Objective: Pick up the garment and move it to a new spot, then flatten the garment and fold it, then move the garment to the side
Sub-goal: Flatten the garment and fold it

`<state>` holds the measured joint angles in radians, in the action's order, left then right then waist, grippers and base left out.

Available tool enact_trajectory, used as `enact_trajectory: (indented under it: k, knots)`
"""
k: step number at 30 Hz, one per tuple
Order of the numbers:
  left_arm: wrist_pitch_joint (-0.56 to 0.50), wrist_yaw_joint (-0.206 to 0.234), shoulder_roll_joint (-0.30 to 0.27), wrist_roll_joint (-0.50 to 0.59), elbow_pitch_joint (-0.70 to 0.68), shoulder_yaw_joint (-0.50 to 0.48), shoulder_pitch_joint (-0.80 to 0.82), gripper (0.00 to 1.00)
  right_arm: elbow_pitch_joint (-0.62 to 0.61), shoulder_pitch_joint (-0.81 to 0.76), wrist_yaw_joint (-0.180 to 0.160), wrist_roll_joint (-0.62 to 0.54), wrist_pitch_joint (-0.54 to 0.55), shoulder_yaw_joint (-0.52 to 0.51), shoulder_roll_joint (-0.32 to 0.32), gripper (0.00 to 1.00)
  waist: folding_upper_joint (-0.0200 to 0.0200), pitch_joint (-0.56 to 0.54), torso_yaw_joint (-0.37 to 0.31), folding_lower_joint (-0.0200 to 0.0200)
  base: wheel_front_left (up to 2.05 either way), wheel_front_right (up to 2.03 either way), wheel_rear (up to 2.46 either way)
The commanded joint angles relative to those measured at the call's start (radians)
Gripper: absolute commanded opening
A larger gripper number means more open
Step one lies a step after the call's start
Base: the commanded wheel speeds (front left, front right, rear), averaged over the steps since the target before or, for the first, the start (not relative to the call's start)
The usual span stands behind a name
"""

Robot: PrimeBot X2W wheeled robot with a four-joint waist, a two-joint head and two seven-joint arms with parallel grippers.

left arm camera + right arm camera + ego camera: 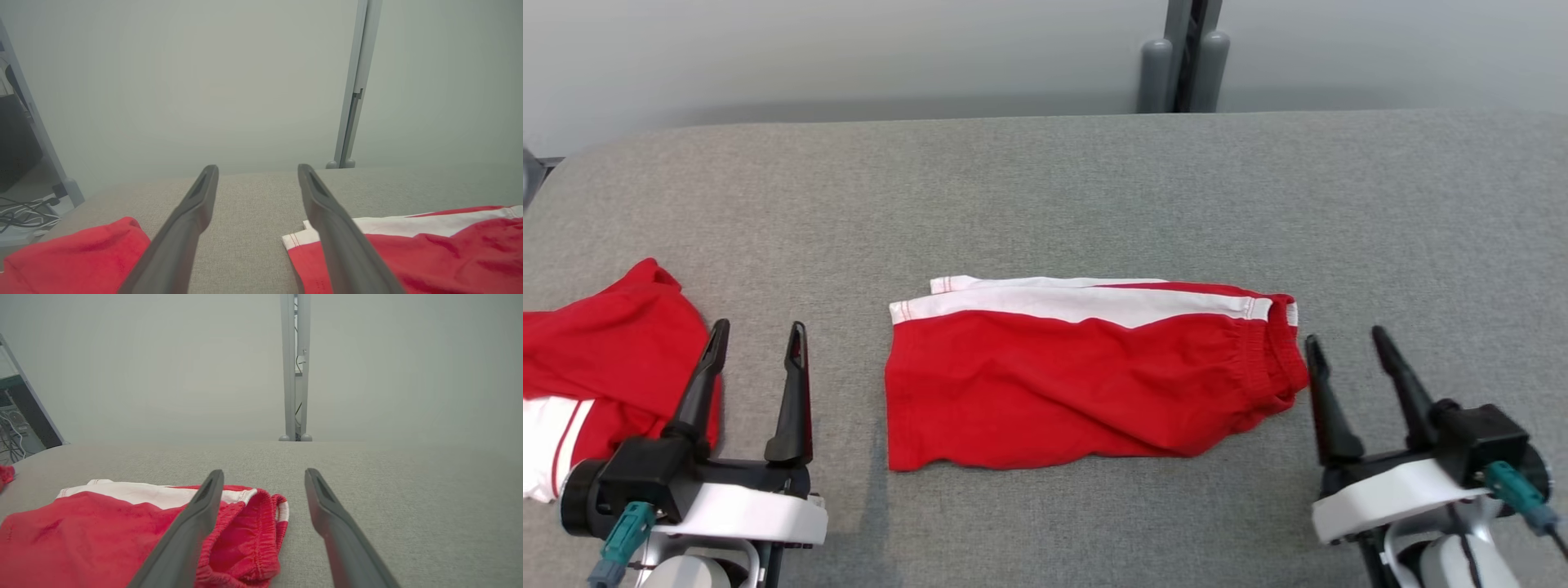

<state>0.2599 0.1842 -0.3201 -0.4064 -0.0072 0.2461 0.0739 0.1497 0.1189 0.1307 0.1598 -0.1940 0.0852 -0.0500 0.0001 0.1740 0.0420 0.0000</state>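
Note:
The garment point(1078, 376), red shorts with a white side stripe, lies folded in half at the middle of the grey table point(1045, 188), elastic waistband toward the right. My left gripper point(758, 335) hovers open near the front left, between the shorts and a second red garment. My right gripper point(1346, 339) stands open just right of the waistband, empty. In the left wrist view the open gripper point(258, 170) points across the table, with the shorts' hem point(408, 245) at lower right. The right wrist view has the open gripper point(264, 474) beside the waistband point(245, 539).
Another red and white garment point(605, 367) lies crumpled at the table's left edge, partly under my left gripper. A grey post point(1183, 57) stands behind the table's far edge against a pale wall. Cables point(24, 212) lie on the floor at far left.

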Motion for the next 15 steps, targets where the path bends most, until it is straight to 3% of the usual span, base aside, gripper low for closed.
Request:
enact_trajectory:
  k: [1,8,15]
  knots:
    - [0.002,-0.005,0.001,-0.002,0.005,0.003,0.019,1.00,0.015,0.010,0.000,0.012,0.009,0.015,-0.003,1.00,-0.0001,0.000,0.010,0.0000,0.00,0.00,0.00]
    - [0.002,-0.015,0.018,-0.007,0.025,0.026,0.024,1.00,0.141,0.038,0.000,0.058,0.037,0.081,-0.004,1.00,-0.0001,0.010,0.038,0.0000,0.00,0.00,0.00]
    - [0.002,-0.027,0.030,-0.011,0.043,0.044,0.036,1.00,0.259,0.068,0.000,0.072,0.059,0.029,-0.004,1.00,-0.0001,0.023,0.051,0.0000,0.00,0.00,0.00]
